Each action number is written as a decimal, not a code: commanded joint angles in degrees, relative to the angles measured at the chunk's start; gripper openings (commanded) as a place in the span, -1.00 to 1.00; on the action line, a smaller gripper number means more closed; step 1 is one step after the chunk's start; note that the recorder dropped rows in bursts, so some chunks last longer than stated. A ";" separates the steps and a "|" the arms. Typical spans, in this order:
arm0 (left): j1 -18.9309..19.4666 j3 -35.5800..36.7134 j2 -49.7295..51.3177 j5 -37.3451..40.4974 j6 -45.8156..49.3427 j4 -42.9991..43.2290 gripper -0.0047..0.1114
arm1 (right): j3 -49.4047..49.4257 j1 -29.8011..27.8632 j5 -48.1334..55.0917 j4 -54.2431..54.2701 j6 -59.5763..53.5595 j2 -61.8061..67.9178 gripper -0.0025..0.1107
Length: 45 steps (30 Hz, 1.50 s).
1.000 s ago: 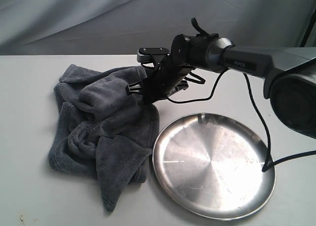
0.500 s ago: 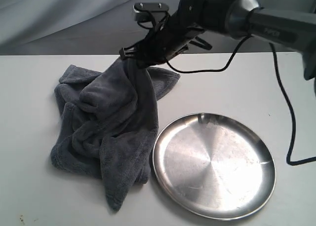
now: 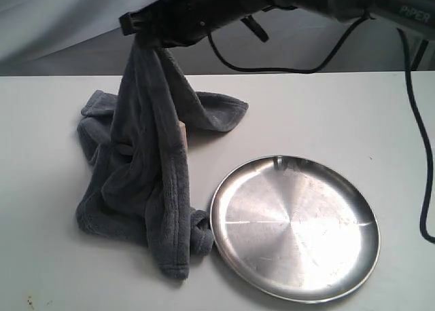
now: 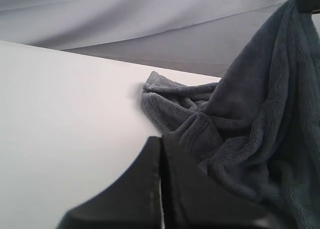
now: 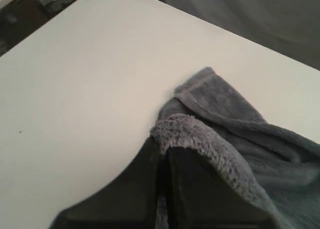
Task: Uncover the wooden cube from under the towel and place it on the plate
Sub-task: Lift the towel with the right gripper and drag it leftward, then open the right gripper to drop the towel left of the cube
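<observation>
My right gripper (image 3: 139, 34) is high above the table's back left, shut on a corner of the dark grey towel (image 3: 146, 168). The cloth hangs from it in a long drape, its lower folds still resting on the table. A narrow tan strip of the wooden cube (image 3: 184, 136) peeks out beside the hanging cloth; the rest is hidden. The silver plate (image 3: 293, 226) lies bare at the front right. In the right wrist view fleece (image 5: 230, 119) is pinched between the right gripper (image 5: 162, 146) fingers. The left gripper (image 4: 160, 139) is shut, beside the towel (image 4: 250, 129), holding nothing.
A black cable (image 3: 416, 121) hangs down from the right arm at the far right, past the plate. A grey backdrop cloth (image 3: 68, 26) runs behind the white table (image 3: 340, 114).
The right gripper has risen and moved left with the towel corner in it. The cloth has stretched into a tall drape, and a strip of the cube now shows.
</observation>
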 commanded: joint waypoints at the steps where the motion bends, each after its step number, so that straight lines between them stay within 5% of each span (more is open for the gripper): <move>1: -0.29 0.27 -0.23 -0.37 0.22 -0.26 -0.92 | 0.22 4.60 -5.17 2.80 -2.80 -0.56 -0.96; 15: -0.29 0.27 -0.23 -0.37 0.37 -0.26 -0.92 | 0.22 17.41 -12.32 3.98 -8.42 4.58 -0.96; 34: -0.29 0.27 -0.23 -0.37 0.24 -0.26 -0.92 | 0.22 19.84 -10.44 8.45 -7.49 17.59 -0.96; 37: -0.29 0.27 -0.23 -0.37 0.24 -0.26 -0.92 | 0.22 19.84 -10.24 9.18 -6.34 18.12 -0.78; 42: -0.29 0.27 -0.23 -0.37 0.24 -0.26 -0.92 | 0.22 19.47 -9.01 9.18 -4.44 17.61 -0.01; 45: -0.29 0.27 -0.23 -0.37 0.10 -0.26 -0.92 | 0.22 19.47 -8.75 8.55 -4.44 15.24 0.23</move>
